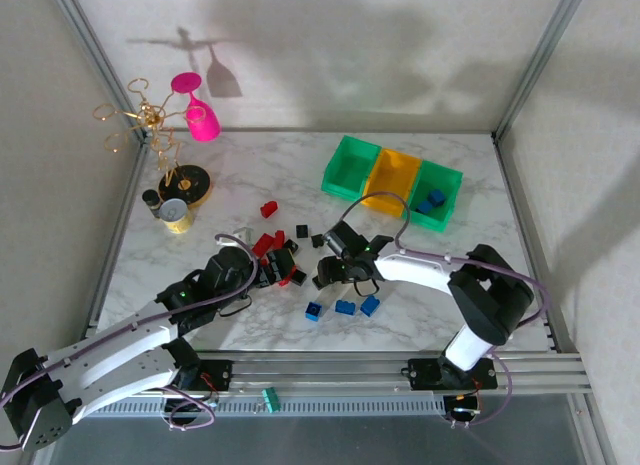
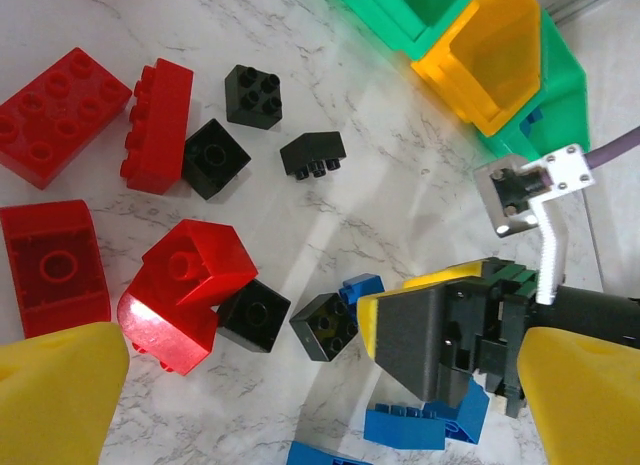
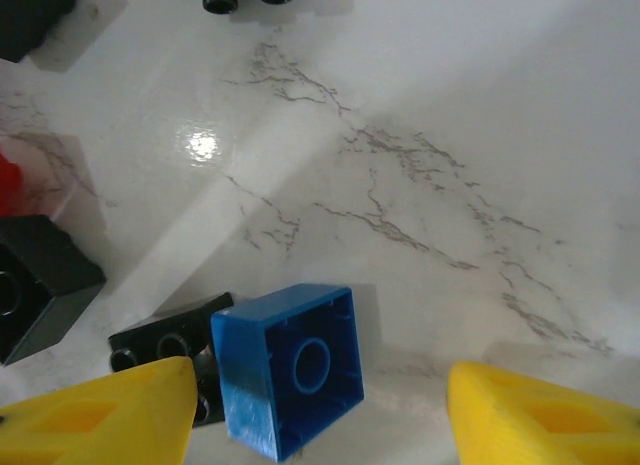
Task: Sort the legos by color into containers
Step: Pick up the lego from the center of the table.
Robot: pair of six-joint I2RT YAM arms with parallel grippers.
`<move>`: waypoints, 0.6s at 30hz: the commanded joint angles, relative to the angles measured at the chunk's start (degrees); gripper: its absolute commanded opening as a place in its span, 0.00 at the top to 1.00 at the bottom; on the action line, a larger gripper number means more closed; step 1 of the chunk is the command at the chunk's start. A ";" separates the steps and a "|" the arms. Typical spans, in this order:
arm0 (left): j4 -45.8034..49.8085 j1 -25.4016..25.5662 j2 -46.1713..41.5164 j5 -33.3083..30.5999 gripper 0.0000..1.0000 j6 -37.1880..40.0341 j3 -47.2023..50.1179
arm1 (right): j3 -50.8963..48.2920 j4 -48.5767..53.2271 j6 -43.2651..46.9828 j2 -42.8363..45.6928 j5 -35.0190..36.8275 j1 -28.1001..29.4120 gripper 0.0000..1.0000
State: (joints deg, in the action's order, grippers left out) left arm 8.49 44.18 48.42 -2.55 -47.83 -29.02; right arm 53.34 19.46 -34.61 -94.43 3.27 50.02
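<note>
In the right wrist view a blue lego (image 3: 290,370) lies tilted between my right gripper's (image 3: 320,390) yellow fingers, its hollow underside up. It sits close to the left finger (image 3: 100,420), with a clear gap to the right finger; the jaws are open. A black lego (image 3: 165,345) lies just behind it. My left gripper (image 2: 320,335) stands wide open over red legos (image 2: 185,285) and black legos (image 2: 325,325), facing the right gripper. More blue legos (image 1: 345,307) lie near the front. The containers (image 1: 395,163) stand at the back right, with blue legos (image 1: 431,202) in the right green one.
A gold wire rack with a pink glass (image 1: 197,107) and a small round tin (image 1: 176,215) stand at the back left. A teal piece (image 1: 269,398) lies on the front rail. Metal frame posts border the table.
</note>
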 commanded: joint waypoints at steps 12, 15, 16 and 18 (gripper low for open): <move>-1.76 0.38 2.66 -0.80 0.00 0.92 -0.26 | 2.57 -2.17 -2.23 -4.12 2.59 0.52 0.51; -1.91 0.38 3.19 -0.79 0.00 1.06 -0.44 | 1.65 -1.38 -2.23 -3.68 2.89 0.50 0.54; -2.04 0.38 3.40 -0.79 0.00 1.05 -0.47 | 1.30 -1.29 -2.23 -3.36 3.03 0.51 0.56; -2.42 0.38 3.68 -0.59 0.00 1.09 -0.48 | 0.51 -1.17 -2.40 -2.68 3.54 0.51 0.58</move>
State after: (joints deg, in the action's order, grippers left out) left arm 7.55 44.18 51.79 -2.55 -47.79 -29.02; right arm 55.05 16.97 -36.38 -98.15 4.93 50.04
